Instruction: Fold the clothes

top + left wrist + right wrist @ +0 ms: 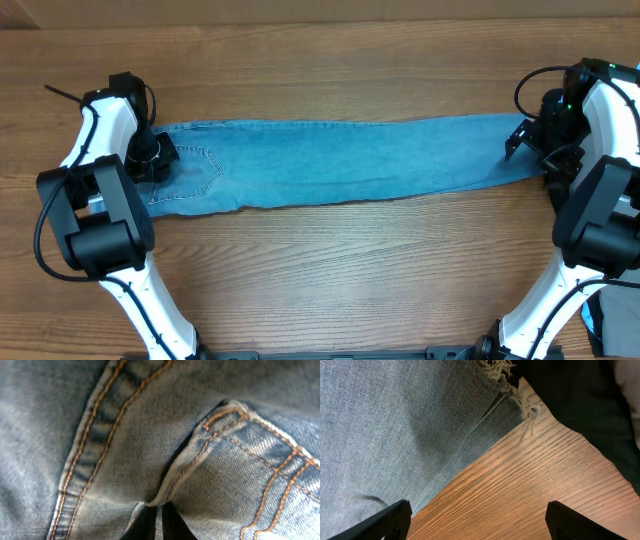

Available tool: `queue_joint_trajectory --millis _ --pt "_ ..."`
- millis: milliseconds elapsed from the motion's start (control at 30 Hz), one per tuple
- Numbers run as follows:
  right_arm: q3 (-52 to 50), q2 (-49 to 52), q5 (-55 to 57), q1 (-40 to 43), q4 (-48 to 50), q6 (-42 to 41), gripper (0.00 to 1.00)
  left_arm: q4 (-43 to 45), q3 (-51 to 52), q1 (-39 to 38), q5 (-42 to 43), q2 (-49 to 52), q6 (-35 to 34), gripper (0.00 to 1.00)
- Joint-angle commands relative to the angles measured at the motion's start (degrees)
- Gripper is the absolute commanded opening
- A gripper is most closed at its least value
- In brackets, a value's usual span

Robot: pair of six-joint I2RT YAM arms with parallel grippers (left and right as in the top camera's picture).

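The clothes here are light-blue jeans (340, 165), stretched in a long strip across the table, back pocket at the left and leg ends at the right. My left gripper (152, 155) sits on the waist end. In the left wrist view it (160, 516) is shut on a raised fold of denim (200, 455) beside orange-stitched seams. Over at the leg end, my right gripper (522, 136) is open. Its black fingers (390, 521) straddle bare wood just off the jeans' edge, with the frayed hem (506, 371) ahead of them.
The wooden table (330, 270) runs wide in front of the jeans. Both arm bases stand at the near corners, left (95, 215) and right (600, 215). A black cloth (580, 395) lies over the table in the right wrist view.
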State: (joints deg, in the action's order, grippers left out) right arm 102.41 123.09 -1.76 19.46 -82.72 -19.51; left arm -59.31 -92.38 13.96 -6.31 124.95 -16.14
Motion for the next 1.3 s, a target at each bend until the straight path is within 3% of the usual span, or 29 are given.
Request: queue_joint_trajectory --millis 0,400,733,800,900,967,1000,1033,1133,1267 --pt "-0.2 -0.7 -0.5 0.1 0.0 0.0 0.9 9.0 6.0 0.0 -1.9 1.3 3.0 0.09" --pt "-0.2 -0.7 -0.5 0.1 0.6 -0.1 0.9 16.1 4.0 0.0 -3.3 1.3 5.9 0.07" --pt "-3.1 -0.7 -1.1 0.1 0.1 -5.5 0.93 0.3 -14.2 -0.1 1.8 1.2 3.2 0.07" --pt "-4.7 -0.7 -0.9 0.1 1.3 -7.0 0.93 -1.3 -16.0 -0.1 4.7 1.2 3.2 0.12" --pt "-7.3 -0.7 -1.3 0.0 5.9 -7.5 0.94 -2.0 -16.3 -0.1 5.9 1.3 3.2 0.28" --pt "-8.9 -0.7 -2.5 0.0 9.3 -7.5 0.94 -2.4 -16.2 -0.1 5.9 1.3 3.3 0.55" --pt "-9.5 -0.7 -2.5 0.0 11.0 -7.5 0.94 -2.5 -16.2 -0.1 5.9 1.3 3.3 0.77" --pt "-9.9 -0.7 -2.5 0.0 12.7 -7.5 0.94 -2.6 -16.2 -0.1 5.9 1.3 3.3 0.84" --pt "-11.7 -0.7 -3.0 -0.1 17.9 -7.2 0.93 -3.0 -16.2 -0.1 5.9 1.3 3.2 0.93" --pt "-12.4 -0.7 -3.3 -0.6 19.9 -7.1 0.86 -3.3 -16.2 -0.1 5.9 1.3 3.3 0.94"
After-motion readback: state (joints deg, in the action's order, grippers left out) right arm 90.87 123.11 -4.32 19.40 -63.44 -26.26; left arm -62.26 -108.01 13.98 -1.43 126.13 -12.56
